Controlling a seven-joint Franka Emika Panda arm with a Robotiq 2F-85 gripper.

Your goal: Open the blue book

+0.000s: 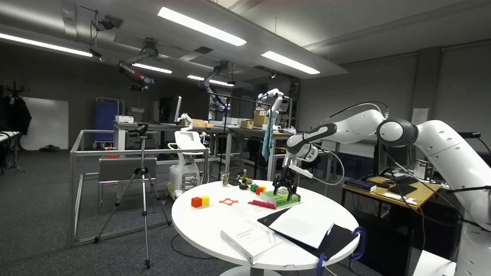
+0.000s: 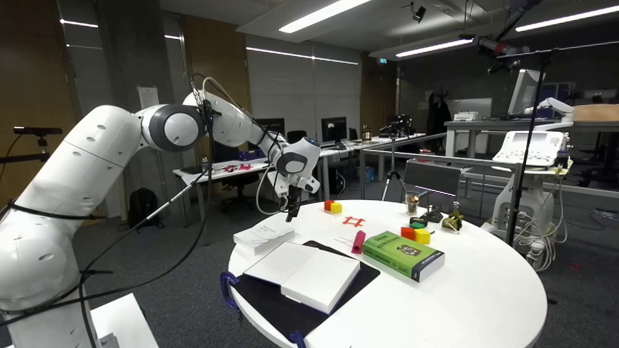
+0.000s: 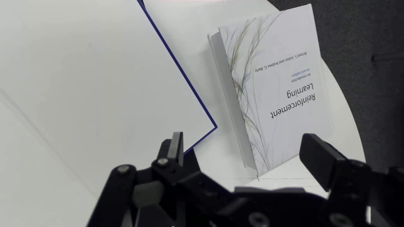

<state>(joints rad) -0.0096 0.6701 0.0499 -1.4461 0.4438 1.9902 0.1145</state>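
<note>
The blue book lies open on a black mat, with white pages facing up, in both exterior views (image 1: 303, 225) (image 2: 321, 278). In the wrist view the open blue book (image 3: 94, 72) fills the left side, and its thin blue cover edge shows around the pages. My gripper (image 3: 243, 145) is open and empty. Its left finger overlaps the page corner in the wrist view, and its right finger is over the white book. In both exterior views the gripper (image 1: 285, 193) (image 2: 291, 215) hangs above the table, apart from the book. Most of the blue cover is hidden under the pages.
A white book (image 1: 251, 237) lies beside the blue book. The black mat (image 2: 271, 299) is held by blue clamps (image 2: 228, 287) at the table edge. A thick green book (image 2: 404, 253), a pink piece (image 2: 358, 241), and colored blocks (image 2: 415, 235) are also on the round table.
</note>
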